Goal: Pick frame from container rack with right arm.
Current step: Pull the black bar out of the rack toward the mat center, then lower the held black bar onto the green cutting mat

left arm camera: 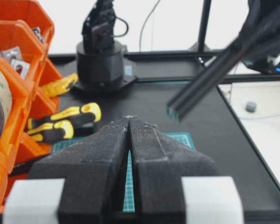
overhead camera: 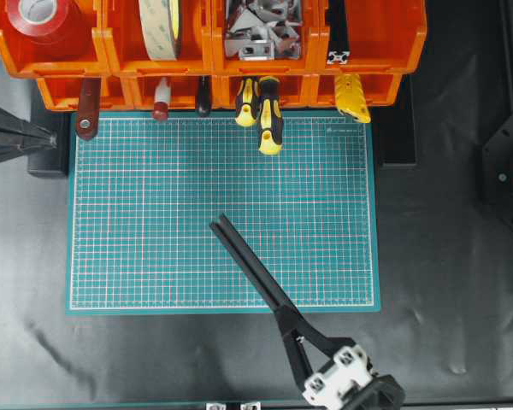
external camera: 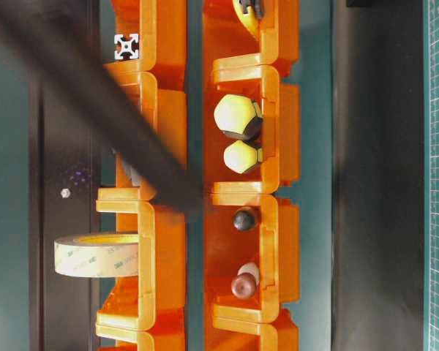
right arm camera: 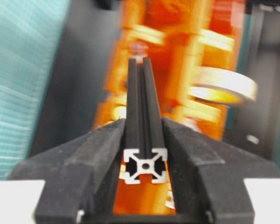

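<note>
The right gripper point(right arm camera: 144, 154) is clamped on one end of the frame point(overhead camera: 248, 260), which juts toward 11 o'clock above the cutting mat point(overhead camera: 154, 222), already clear of the container rack point(overhead camera: 111, 60) at 12 o'clock, so the pick looks essentially made.

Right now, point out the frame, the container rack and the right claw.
frame point(overhead camera: 248, 260), overhead view, mid-length of the black bar.
container rack point(overhead camera: 312, 47), overhead view, orange wall between two bins.
right claw point(right arm camera: 144, 140), right wrist view, between the fingertips clamping the bar.
</note>
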Tool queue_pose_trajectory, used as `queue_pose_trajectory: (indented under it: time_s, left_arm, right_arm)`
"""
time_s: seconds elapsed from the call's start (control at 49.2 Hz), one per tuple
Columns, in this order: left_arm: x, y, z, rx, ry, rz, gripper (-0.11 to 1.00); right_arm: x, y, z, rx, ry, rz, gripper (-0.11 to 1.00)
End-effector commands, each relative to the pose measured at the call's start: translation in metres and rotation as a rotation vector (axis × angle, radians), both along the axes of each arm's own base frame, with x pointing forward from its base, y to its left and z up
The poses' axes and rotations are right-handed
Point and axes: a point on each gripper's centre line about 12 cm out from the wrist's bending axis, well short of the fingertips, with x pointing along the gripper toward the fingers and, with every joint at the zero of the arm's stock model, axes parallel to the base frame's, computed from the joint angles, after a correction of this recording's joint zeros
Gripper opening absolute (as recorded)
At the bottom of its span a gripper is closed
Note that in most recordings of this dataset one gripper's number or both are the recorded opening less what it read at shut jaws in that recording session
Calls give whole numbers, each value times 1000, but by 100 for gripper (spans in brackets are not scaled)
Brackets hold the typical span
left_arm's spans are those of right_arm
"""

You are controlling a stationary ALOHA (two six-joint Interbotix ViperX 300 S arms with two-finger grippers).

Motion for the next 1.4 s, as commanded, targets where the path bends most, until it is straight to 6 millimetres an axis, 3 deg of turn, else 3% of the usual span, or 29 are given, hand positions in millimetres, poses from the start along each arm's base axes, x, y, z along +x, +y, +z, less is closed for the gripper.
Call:
queue_pose_trajectory:
  time_s: [0.0,0.203,0.325,0.549,0.895,1.383]
  left_arm:
    - [2,-1,12,-4,-27,-3,0]
    - [2,-1,12,-2,-28,-3,0]
    - [2,-1,12,-4,-29,-5,0]
    - [2,-2,11,-4,-24,-11,0]
    - [2,-2,7,1,8,-10,0]
    - [2,-2,7,2,4,-10,0]
  right_arm:
    - [-5,-1,-5,62,38,44,25]
    - [-2,-17,-47,104,138,99,25]
    - [10,-33,-61,120,159,101,25]
    - [40,-72,-63,150,160,58,25]
    - [57,-110,-79,170,208,-3,25]
    - [52,-111,-97,216,240,26,25]
